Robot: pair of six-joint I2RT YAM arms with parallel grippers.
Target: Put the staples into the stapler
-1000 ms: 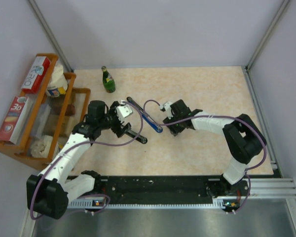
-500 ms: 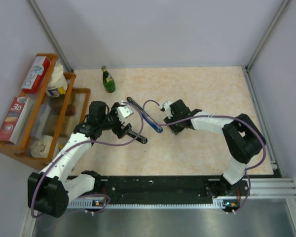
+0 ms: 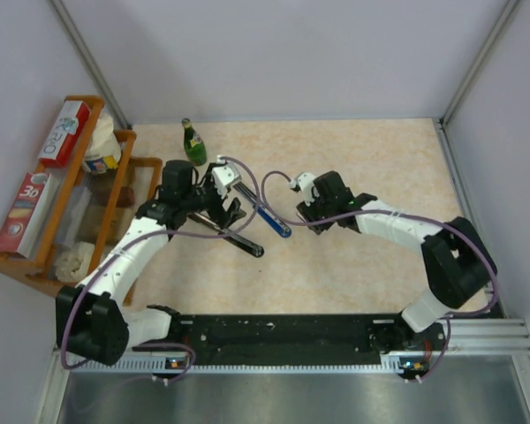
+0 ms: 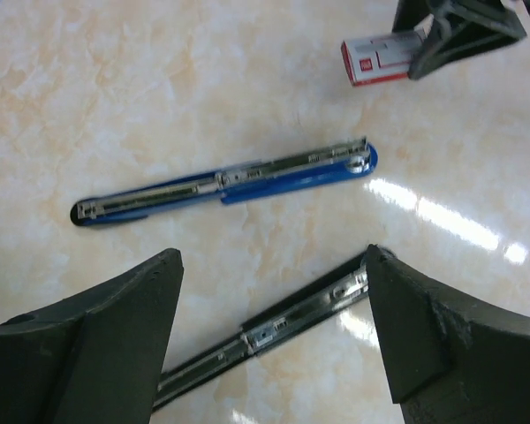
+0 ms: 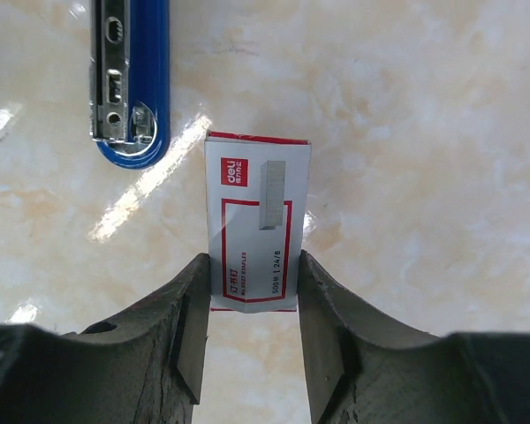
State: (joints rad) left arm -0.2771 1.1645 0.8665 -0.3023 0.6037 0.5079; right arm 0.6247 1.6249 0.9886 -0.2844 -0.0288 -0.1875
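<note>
Right gripper [image 5: 252, 265]: jaws drawn partway in, pads pressed on both long sides of the staples box [image 5: 258, 203], red label up. Cannot tell whether resting on the table [image 5: 424, 132] or raised off it. Just right of the rounded tip of the blue stapler [image 5: 128, 79], not touching it. Left gripper [image 4: 274, 256]: jaws spread wide, gripping nothing, hovering over the black stapler [image 4: 265, 331], which lies nearer than the blue one, well left of the box.
</note>
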